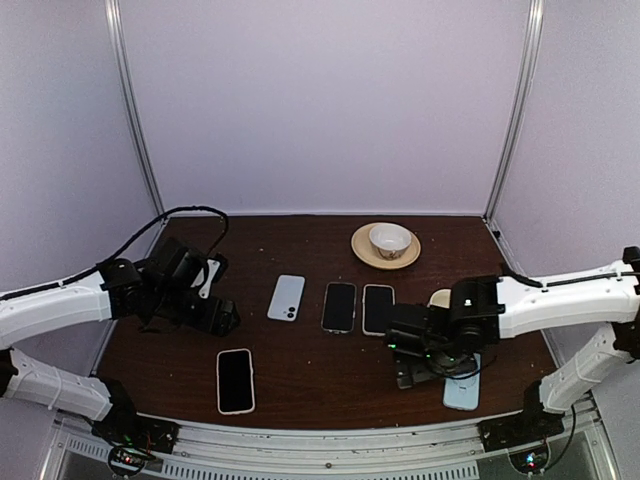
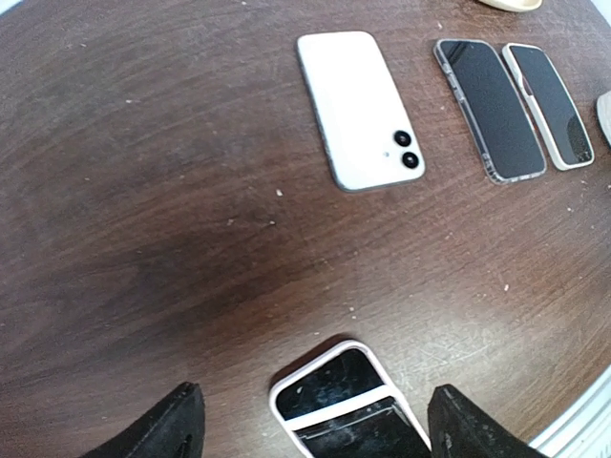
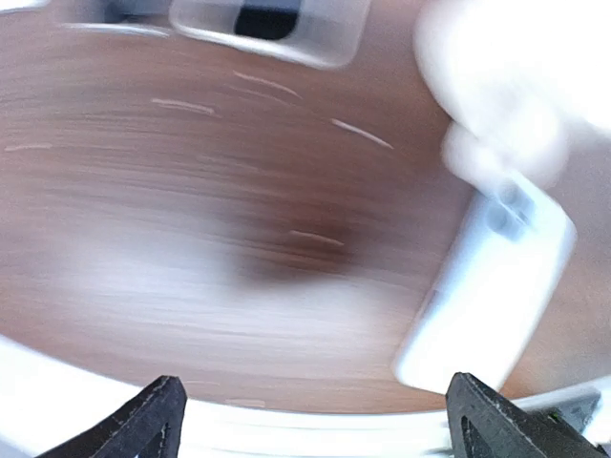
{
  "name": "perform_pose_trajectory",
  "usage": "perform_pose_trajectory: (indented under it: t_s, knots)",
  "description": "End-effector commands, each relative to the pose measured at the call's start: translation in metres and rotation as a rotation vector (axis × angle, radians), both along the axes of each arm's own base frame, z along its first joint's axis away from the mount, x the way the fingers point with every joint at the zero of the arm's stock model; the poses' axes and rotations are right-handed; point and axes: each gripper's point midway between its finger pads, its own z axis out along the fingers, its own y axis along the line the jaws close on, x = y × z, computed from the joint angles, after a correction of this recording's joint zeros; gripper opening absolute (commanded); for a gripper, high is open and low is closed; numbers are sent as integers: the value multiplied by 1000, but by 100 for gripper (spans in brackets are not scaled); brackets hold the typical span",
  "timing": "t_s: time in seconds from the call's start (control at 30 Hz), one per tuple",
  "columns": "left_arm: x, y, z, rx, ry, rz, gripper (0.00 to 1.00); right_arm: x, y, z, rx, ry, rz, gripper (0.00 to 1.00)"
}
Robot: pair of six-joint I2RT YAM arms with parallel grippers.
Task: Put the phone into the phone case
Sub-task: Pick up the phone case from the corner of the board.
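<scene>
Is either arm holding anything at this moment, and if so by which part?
Nothing is held. The left gripper and the right gripper both hover with jaws wide apart, clamping nothing.

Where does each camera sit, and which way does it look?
Top camera: above, behind the arms, looking down at the table; left arm and right arm show.
Left wrist: on the left arm, facing down at a white phone; its fingers show.
Right wrist: on the right arm, blurred, facing down at a light blue phone; its fingers show.
Shared: top and left wrist see the white phone.
</scene>
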Motion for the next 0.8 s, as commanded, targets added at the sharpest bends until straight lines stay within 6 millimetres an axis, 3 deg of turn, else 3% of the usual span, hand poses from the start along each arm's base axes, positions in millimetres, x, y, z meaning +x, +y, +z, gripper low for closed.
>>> perform_pose_trajectory:
  t_s: [0.0, 0.17, 0.33, 0.4, 0.5, 0.63, 0.77]
  knots:
    - [11, -28, 16, -112, -5, -30, 82, -17, -82, -40, 21, 107, -197, 100]
    - [8, -56, 10, -147, 62, -94, 78, -16, -133, -57, 150, 83, -359, 100]
    - [14, -80, 20, -149, 40, -150, 79, -4, -124, -73, 367, 95, -402, 99]
    - [19, -88, 27, -156, 23, -172, 79, 0, -134, -73, 293, 92, -405, 100]
    - [25, -96, 32, -157, 7, -186, 79, 11, -133, -69, 170, 142, -358, 99]
    - [27, -102, 34, -170, 12, -201, 79, 13, -132, -85, 19, 252, -303, 100]
    - [26, -97, 32, -148, 0, -198, 79, 2, -137, -102, -55, 317, -304, 99]
